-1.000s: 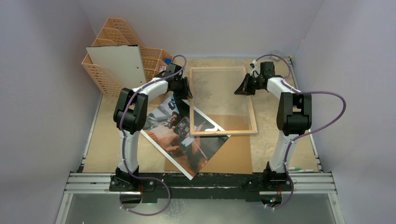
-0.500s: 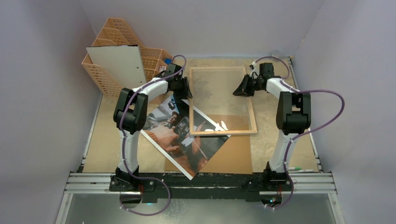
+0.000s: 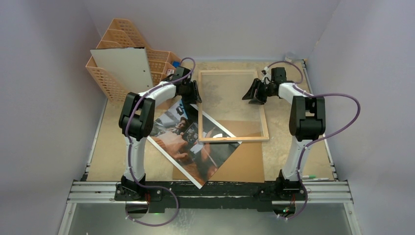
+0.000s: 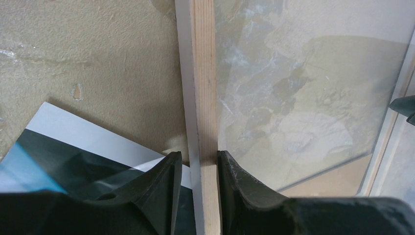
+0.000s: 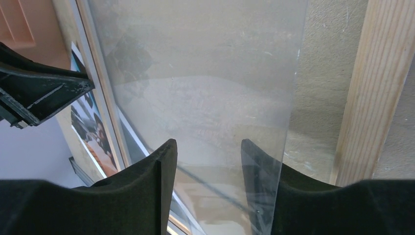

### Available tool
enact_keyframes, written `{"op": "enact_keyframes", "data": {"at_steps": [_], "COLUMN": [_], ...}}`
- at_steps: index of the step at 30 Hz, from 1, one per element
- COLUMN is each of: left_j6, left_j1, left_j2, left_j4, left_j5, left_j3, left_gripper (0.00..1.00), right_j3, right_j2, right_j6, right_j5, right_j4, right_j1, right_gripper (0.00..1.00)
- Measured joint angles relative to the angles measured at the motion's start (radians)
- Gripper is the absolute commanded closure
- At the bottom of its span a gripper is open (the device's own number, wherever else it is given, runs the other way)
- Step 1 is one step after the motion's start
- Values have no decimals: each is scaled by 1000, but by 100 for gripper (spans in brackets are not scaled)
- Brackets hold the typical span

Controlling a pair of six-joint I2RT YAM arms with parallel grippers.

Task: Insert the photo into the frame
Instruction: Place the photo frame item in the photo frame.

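Observation:
The frame (image 3: 233, 139) lies flat at mid-table, light wood rails around a clear pane (image 3: 230, 98). My left gripper (image 3: 194, 94) is shut on its left rail (image 4: 203, 98), one finger on each side of the wood. The photo (image 3: 183, 144) lies face up, tilted, with its right-hand part tucked under the frame's near left corner; its white border and dark print (image 4: 73, 156) show beside my left fingers. My right gripper (image 3: 253, 93) stands open over the pane's right side. In the right wrist view its fingers straddle the pane's loose edge (image 5: 288, 98), just inside the right rail (image 5: 372, 88).
A brown fibreboard sheet (image 3: 247, 161) lies under the frame's near end. A peach lattice organiser (image 3: 117, 34) with a white sheet (image 3: 125, 68) stands at the back left. Pens (image 3: 309, 177) lie by the right arm's base. Walls close in on three sides.
My right gripper has gone from shut to open, letting go of the pane's edge, and shifted slightly left. The left gripper, frame and photo have stayed put.

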Motion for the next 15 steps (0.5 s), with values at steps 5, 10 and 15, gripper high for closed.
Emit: {"op": "enact_keyframes", "data": {"at_steps": [5, 10, 15], "left_j6": [0, 0, 0], "left_j1": [0, 0, 0], "left_j2": [0, 0, 0], "left_j4": [1, 5, 8], "left_j5": [0, 0, -1], "left_j3": [0, -2, -4], "left_gripper": [65, 65, 65], "right_j3": [0, -7, -24], "right_j2": [-3, -13, -14], "right_j6": [1, 3, 5], "right_j5": [26, 49, 52], "right_j4": [-6, -16, -16], "right_j1": [2, 2, 2], "right_gripper": [46, 70, 91]}}
